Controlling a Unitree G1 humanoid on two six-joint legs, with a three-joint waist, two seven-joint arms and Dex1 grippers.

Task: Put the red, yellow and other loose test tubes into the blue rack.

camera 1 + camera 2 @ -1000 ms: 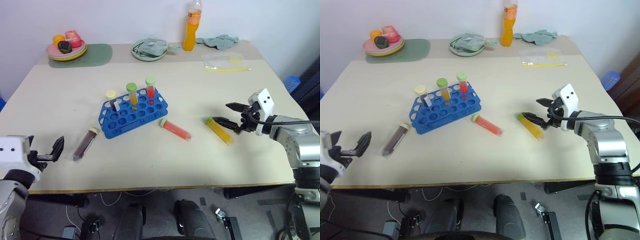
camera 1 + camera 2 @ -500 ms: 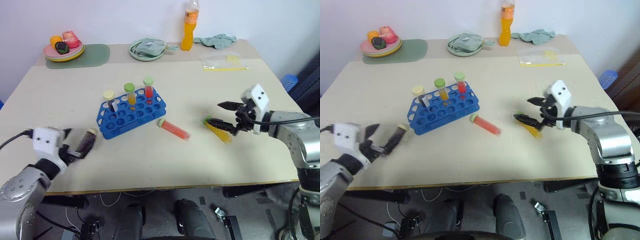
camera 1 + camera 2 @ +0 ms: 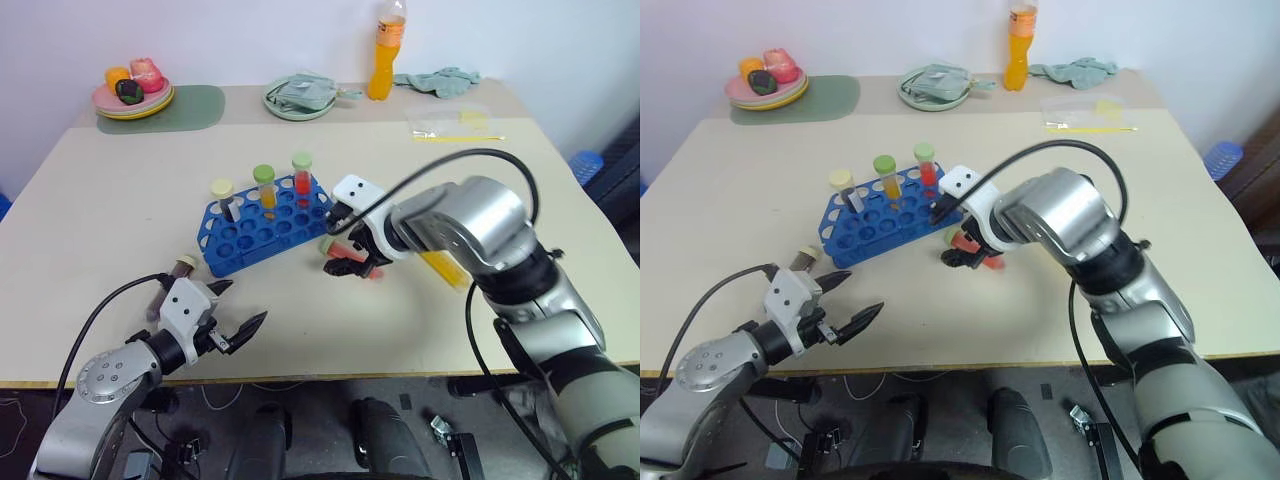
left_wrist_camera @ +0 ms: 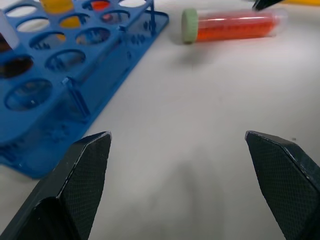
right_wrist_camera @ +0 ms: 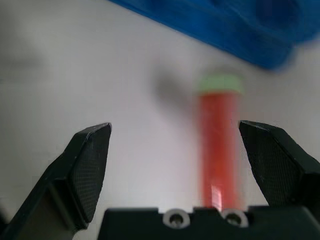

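Right claw spread wide over red tube — untouched.

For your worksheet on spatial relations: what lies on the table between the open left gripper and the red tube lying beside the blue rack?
Nothing: in the left wrist view, bare table runs from the left gripper to the red tube. The blue rack stands off to one side.
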